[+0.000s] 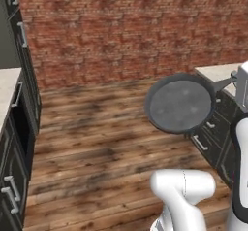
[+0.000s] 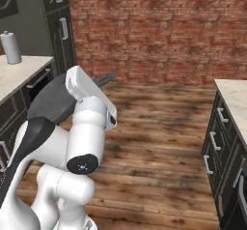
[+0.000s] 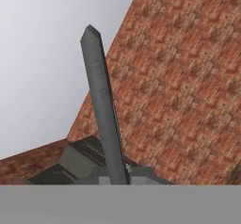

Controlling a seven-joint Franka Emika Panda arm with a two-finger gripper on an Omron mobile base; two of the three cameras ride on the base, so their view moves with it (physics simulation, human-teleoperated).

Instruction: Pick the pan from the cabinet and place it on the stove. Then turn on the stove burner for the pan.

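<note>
Gripper [image 3: 115, 180]: clamped on the pan [image 1: 180, 104] handle, pan aloft.
Below: wooden floor [image 1: 97, 142].
Surroundings: brick wall [image 1: 131, 26] ahead; drawers [image 1: 213, 128] just beside the pan.

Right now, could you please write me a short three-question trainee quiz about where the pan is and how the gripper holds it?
1. True or false: the pan rests on a counter.
2. Which part of the pan does the gripper grip? A) rim B) handle C) base
3. Fill in: the wall behind the pan is made of ____.

Key:
1. False; it is held in the air above the wooden floor.
2. B; the jaws are shut on the handle.
3. Brick.
</note>
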